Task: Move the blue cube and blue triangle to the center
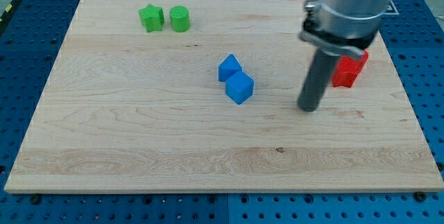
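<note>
Start at the view's left: your wooden tabletop [104, 134] lies on a blue perforated base [423, 64]. Near the view's top left you have two green blocks side by side, close but apart: a green star-like block [150, 17] and, just to its right, a green cylinder [180, 19].

Move toward the middle. The two blue blocks sit together, touching or nearly so, close to the board's centre. The upper-left one, the blue triangle [229, 67], reads as a wedge, though its shape is hard to make out. The blue cube [240, 87] sits at its lower right.

Further right, my tip [308, 107] rests on the wood, well apart from the blue pair and level with the cube's lower edge. Your end effector here is a plain dark rod, no jaws, nothing held, touching no block.

Behind the rod, to the right, a red block [348, 70] is partly hidden by the arm's grey housing; shape uncertain.
</note>
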Tool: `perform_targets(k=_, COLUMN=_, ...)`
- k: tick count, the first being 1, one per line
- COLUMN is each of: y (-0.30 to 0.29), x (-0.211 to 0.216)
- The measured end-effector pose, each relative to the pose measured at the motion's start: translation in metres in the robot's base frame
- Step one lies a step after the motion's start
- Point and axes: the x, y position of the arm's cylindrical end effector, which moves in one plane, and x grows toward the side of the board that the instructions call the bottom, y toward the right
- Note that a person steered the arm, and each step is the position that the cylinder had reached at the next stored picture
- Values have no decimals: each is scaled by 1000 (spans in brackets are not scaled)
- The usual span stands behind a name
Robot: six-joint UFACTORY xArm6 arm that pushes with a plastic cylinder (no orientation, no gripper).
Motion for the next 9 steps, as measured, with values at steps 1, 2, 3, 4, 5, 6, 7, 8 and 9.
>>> perform_targets(k=1, y=-17, x=1)
perform_targets(k=2, y=-17, x=1)
perform_targets(k=3, y=-37, x=1)
perform_targets(k=4, y=-65, x=1)
perform_targets(k=5, y=-67, x=0)
perform_targets(k=6, y=-69, x=-4)
perform_targets(k=7, y=-73, x=-4)
perform_targets(k=8, y=-92, x=-5)
perform_targets(k=9, y=-104, x=-6)
